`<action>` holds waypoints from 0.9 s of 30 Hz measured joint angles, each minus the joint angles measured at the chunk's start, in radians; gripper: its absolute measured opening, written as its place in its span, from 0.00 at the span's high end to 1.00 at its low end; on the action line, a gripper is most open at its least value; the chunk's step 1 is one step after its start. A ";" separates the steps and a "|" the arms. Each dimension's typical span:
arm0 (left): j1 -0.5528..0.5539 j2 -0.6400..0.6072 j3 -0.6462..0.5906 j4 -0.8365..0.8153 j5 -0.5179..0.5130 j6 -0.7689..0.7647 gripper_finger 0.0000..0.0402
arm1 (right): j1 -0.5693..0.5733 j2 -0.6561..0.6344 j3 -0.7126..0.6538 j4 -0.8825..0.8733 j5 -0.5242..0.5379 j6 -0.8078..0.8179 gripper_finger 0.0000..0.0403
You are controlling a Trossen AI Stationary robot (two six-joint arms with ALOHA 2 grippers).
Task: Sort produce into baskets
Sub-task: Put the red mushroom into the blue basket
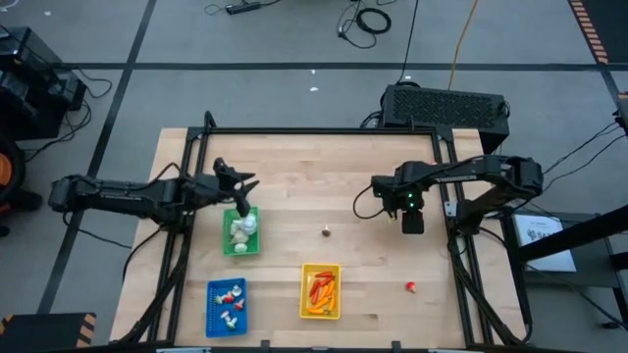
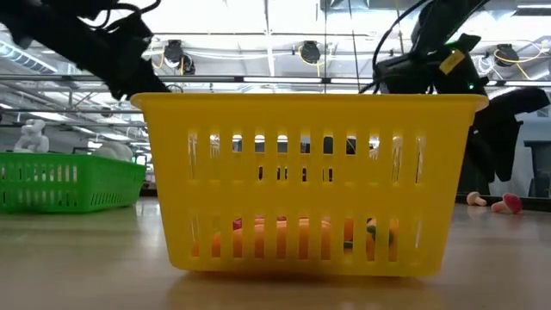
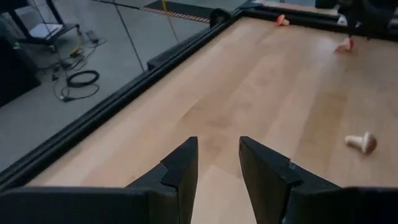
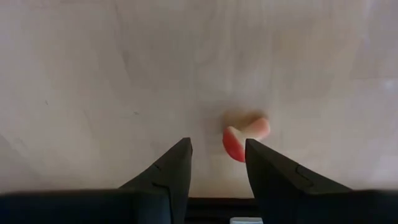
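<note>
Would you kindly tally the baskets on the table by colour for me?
Green basket: 1
Blue basket: 1
Yellow basket: 1
Total: 3 baskets

Robotics lab, framed wooden table (image 1: 294, 167), floor cables (image 1: 373, 18), ceiling trusses (image 2: 275, 82)

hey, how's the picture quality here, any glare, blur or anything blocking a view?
Low view: the yellow basket fills the frame and blocks most of the table; bright ceiling lights wash out the background. Right wrist view: soft, the red-and-white piece is blurred. Left wrist view: the mushroom is fairly clear, far pieces fuzzy. High view: even light, produce tiny.
</note>
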 joint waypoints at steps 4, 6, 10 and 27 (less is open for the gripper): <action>0.117 0.000 0.030 -0.003 0.171 0.048 0.69 | 0.013 0.040 0.000 -0.001 0.007 0.000 0.65; 0.164 0.000 0.033 -0.003 0.226 0.062 0.69 | 0.018 0.054 0.000 -0.003 0.008 0.000 0.65; 0.230 0.000 0.033 -0.003 0.255 0.079 0.69 | 0.018 0.052 0.000 -0.004 0.059 0.009 0.65; 0.262 0.000 0.033 -0.005 0.296 0.079 0.69 | 0.017 0.053 -0.045 0.019 0.057 0.014 0.65</action>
